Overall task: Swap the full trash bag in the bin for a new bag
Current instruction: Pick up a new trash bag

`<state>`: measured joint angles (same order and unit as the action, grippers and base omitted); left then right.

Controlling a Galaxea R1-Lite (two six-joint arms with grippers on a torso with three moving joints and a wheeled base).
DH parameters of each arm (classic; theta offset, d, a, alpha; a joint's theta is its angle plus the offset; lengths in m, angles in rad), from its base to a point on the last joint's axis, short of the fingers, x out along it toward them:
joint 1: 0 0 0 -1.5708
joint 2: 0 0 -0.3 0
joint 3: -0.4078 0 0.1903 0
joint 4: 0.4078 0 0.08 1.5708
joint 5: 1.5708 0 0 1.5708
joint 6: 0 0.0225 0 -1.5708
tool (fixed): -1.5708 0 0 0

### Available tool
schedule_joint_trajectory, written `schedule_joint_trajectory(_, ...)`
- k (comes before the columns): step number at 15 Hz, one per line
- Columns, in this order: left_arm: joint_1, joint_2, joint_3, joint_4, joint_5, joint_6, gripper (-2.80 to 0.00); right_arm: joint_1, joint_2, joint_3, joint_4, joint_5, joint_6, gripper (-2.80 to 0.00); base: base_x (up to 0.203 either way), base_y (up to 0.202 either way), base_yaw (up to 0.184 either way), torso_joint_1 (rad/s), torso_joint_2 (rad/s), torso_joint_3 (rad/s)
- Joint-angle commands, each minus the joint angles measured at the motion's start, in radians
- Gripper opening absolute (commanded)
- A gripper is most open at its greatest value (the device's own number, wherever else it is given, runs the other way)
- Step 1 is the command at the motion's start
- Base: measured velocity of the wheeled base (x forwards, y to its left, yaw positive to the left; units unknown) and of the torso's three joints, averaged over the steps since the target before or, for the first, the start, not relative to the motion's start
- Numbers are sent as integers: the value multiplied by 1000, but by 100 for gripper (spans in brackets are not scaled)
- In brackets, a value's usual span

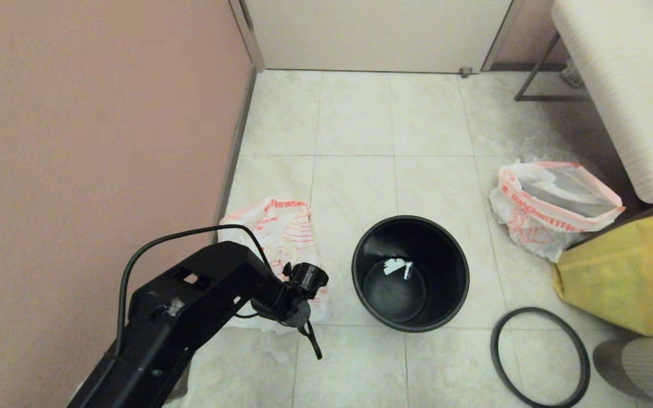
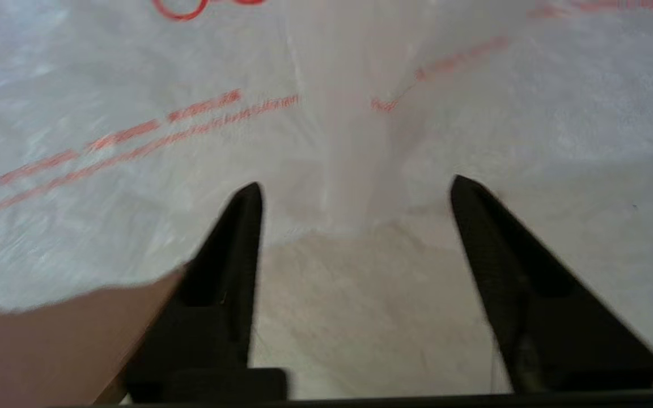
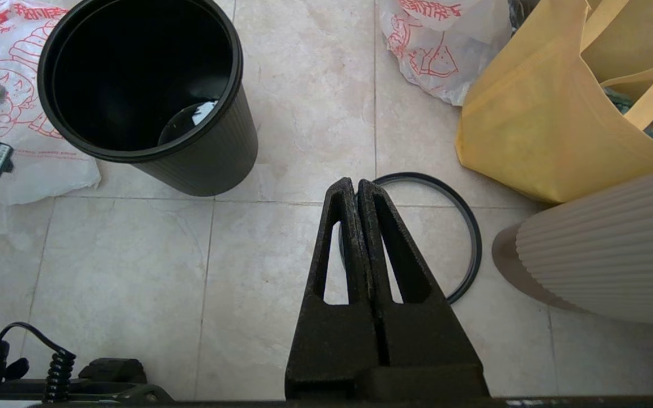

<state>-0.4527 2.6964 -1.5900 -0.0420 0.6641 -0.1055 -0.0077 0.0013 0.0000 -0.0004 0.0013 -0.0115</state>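
Note:
The bin (image 1: pixel 410 317) stands upright on the tiled floor with no bag in it and a white scrap at its bottom. Its dark hoop (image 1: pixel 541 357) lies flat on the floor to its right. The new bag (image 1: pixel 281 232) lies limp and flat to the left of the bin. My left gripper (image 1: pixel 304 324) hovers low over that bag's near edge; in the left wrist view it (image 2: pixel 355 187) is open, with the new bag (image 2: pixel 134 141) just beyond the fingertips. The full trash bag (image 1: pixel 553 204) sits at the right. My right gripper (image 3: pixel 357 184) is shut and empty above the hoop (image 3: pixel 471 226).
A yellow bag (image 1: pixel 627 272) stands right of the full trash bag, close to the hoop. A pink wall (image 1: pixel 77 141) runs along the left beside my left arm. A white bench (image 1: pixel 632 85) fills the far right. A ribbed grey object (image 1: pixel 644 368) sits at the near right.

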Motion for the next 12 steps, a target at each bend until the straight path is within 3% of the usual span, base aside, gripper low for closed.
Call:
schedule_joint_trajectory(1,17,72,-71,26,5,1,0,0,1,0,0,0,-1,-280,0,0,0,0,0,0)
schedule_joint_trajectory(4,56,149,-201,105,5,-2,0,0,0,0,-1,0,-1,-280,0,0,0,0,0,0)
schedule_joint_trajectory(8,103,292,-358,117,48,7,0,0,0,0,-1,0,-1,-280,0,0,0,0,0,0)
schedule_joint_trajectory(10,105,305,-369,105,57,82,0,0,1,0,-1,0,-1,-280,0,0,0,0,0,0)
schedule_joint_trajectory(12,105,313,-369,111,52,86,0,0,0,0,-1,0,-1,-280,0,0,0,0,0,0)
